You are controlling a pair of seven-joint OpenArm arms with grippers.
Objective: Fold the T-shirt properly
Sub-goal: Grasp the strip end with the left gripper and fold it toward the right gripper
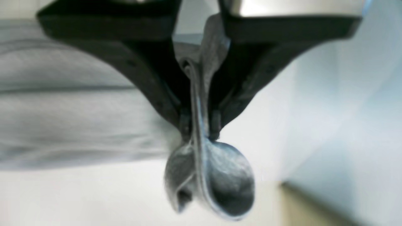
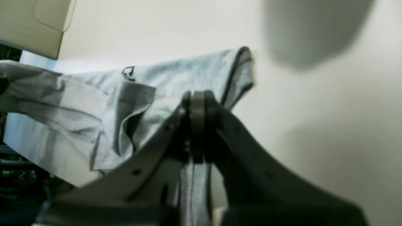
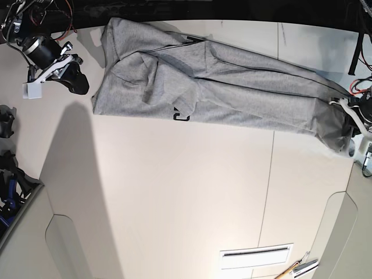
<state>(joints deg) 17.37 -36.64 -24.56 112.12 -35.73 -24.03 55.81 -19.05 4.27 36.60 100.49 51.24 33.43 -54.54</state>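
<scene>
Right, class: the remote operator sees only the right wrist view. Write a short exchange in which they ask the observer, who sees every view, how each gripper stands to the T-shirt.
Operator: My view cuts off one end of the T-shirt. What has it?
Observer: The left fingers do. The left wrist view shows folded cloth pinched between them, with loops bulging out past the tips.
Operator: And the right fingers? From here they look right over the cloth.
Observer: The base view shows them off to its side, with bare table between their tips and the nearest edge.
</scene>
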